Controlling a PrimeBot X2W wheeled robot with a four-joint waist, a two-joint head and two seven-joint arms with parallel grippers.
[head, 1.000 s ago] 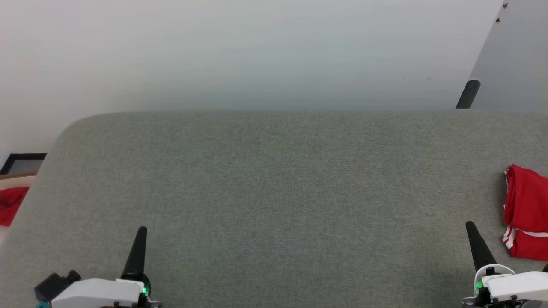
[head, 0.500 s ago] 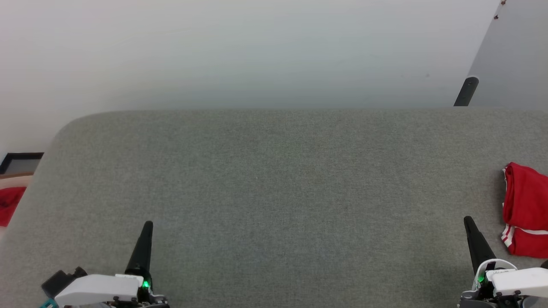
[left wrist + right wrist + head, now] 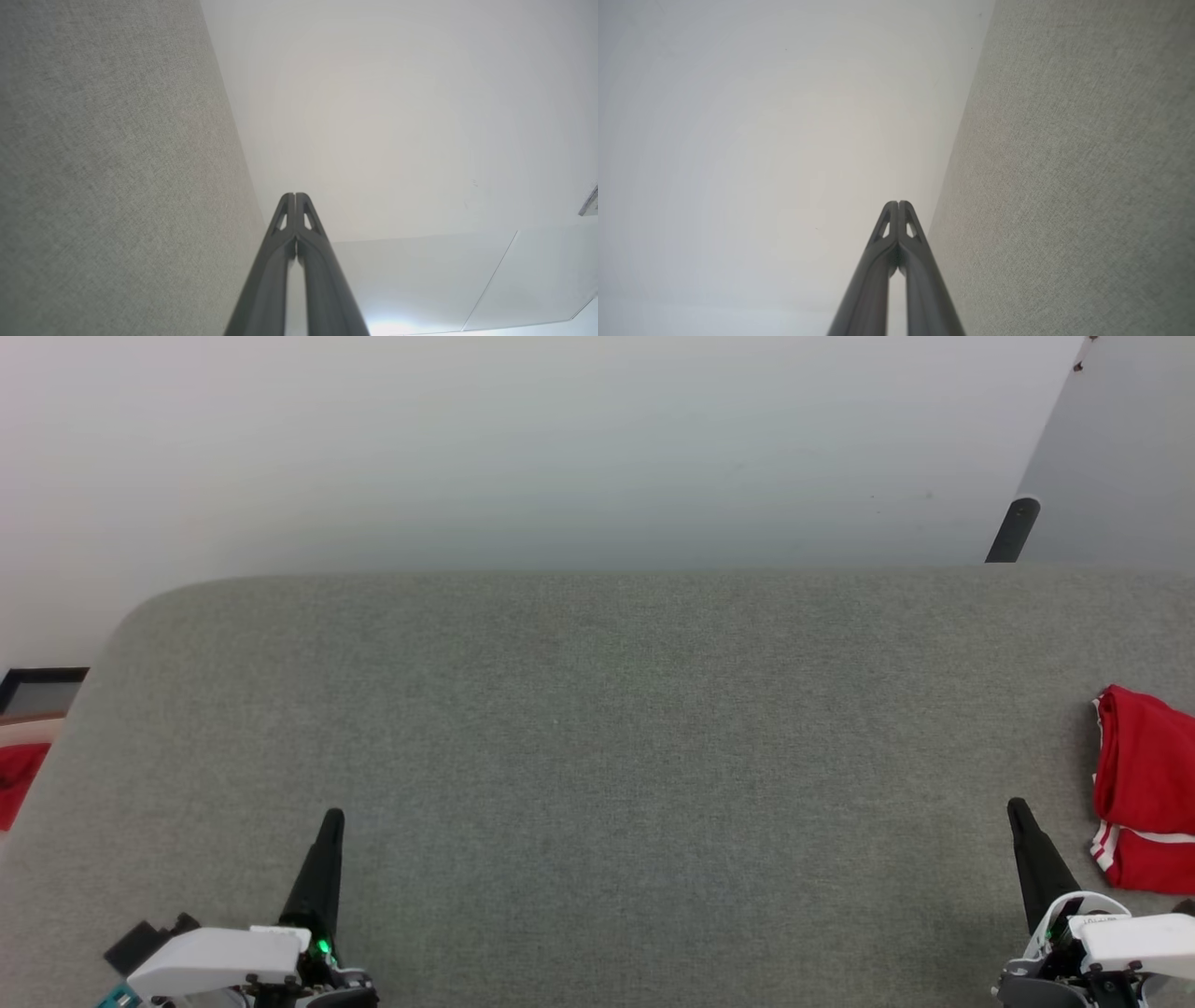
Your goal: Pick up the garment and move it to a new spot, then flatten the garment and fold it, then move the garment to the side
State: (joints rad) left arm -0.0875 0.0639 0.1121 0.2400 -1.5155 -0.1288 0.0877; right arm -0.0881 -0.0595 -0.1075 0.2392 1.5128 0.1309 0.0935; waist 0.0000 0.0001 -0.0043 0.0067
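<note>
One folded red garment (image 3: 1144, 784) lies at the right edge of the head view, a little below the middle, cut off by the frame. White stripes show at its lower left corner. It rests on the grey fabric surface (image 3: 597, 756) that spans the lower two thirds of the frame.

Just left of the garment and slightly lower, apart from it, the right gripper (image 3: 1019, 814) points up the frame. Its two dark fingers are pressed together into one spike. In the right wrist view they meet at the tip with nothing between them.

At the lower left, well apart from the garment, the left gripper (image 3: 331, 821) is likewise pressed together and empty.

Beyond the surface, a red cloth (image 3: 14, 782) shows at the left edge, with a dark frame (image 3: 42, 683) just above it. A black post (image 3: 1010, 530) stands at the upper right.
</note>
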